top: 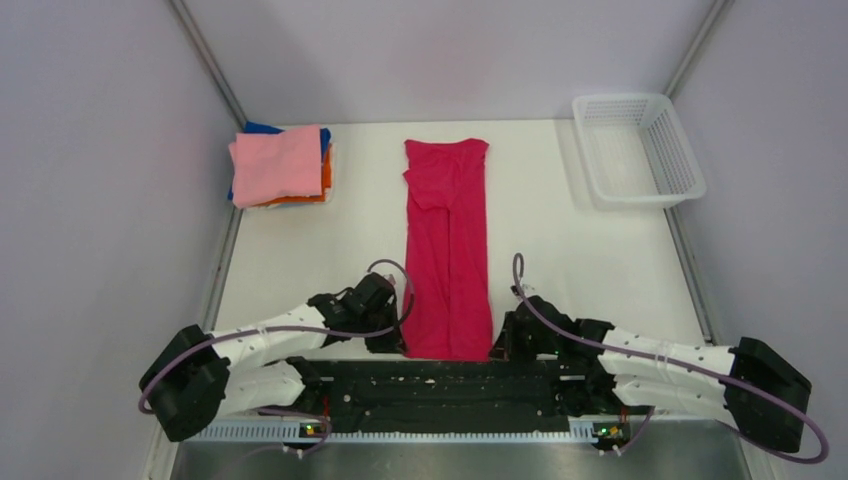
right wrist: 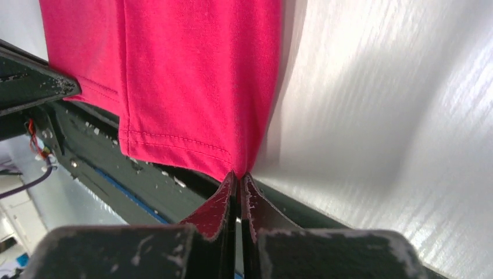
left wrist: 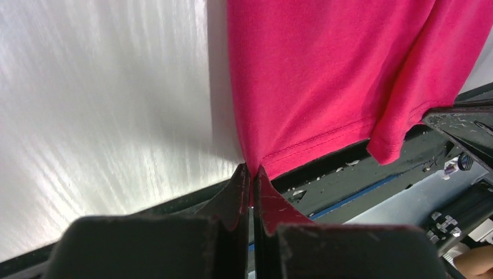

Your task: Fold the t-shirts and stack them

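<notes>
Left gripper (left wrist: 251,174) pinches the near-left hem corner of the crimson t-shirt (top: 447,240); right gripper (right wrist: 238,177) clamps the near-right corner — both jaws tight on cloth.

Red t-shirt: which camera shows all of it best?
The top external view: the red t-shirt lies whole there, a long narrow strip. Each wrist view shows only one near hem corner, pinched in the left gripper or the right gripper.
</notes>
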`<action>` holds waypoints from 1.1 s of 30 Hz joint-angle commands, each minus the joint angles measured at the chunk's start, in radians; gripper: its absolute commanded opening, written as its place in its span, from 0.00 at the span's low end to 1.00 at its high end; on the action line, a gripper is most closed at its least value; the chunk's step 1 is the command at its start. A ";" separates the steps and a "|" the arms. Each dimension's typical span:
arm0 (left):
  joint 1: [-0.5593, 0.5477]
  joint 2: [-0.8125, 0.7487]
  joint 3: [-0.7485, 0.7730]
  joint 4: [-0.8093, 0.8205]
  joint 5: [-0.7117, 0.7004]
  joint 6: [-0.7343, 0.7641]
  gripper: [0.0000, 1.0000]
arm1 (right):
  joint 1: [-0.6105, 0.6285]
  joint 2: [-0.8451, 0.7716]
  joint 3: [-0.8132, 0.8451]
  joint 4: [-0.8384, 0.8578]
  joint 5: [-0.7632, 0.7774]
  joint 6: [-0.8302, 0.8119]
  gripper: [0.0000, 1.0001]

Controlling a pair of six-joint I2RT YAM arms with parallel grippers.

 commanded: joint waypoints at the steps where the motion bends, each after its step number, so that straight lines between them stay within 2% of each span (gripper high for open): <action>1: -0.021 -0.096 -0.036 -0.043 -0.022 -0.060 0.00 | -0.004 -0.110 -0.034 -0.006 -0.042 0.034 0.00; 7: -0.035 -0.128 -0.003 0.028 0.058 -0.032 0.00 | -0.004 -0.115 -0.008 0.079 -0.105 0.007 0.00; 10: -0.036 -0.133 0.038 0.011 0.060 -0.019 0.00 | -0.004 -0.097 0.035 0.056 -0.085 -0.014 0.00; 15: -0.033 -0.139 0.130 -0.040 -0.071 0.000 0.00 | -0.015 -0.065 0.143 0.023 -0.024 -0.099 0.00; 18: -0.020 -0.096 0.198 -0.021 -0.143 0.033 0.00 | -0.067 -0.018 0.212 0.011 -0.021 -0.158 0.00; 21: 0.015 -0.025 0.273 -0.013 -0.198 0.041 0.00 | -0.160 0.028 0.269 0.010 -0.044 -0.225 0.00; 26: 0.125 0.117 0.363 0.075 -0.159 0.061 0.00 | -0.313 0.126 0.401 -0.016 -0.073 -0.360 0.00; 33: 0.269 0.247 0.524 0.046 -0.116 0.137 0.00 | -0.408 0.311 0.543 0.057 -0.093 -0.443 0.00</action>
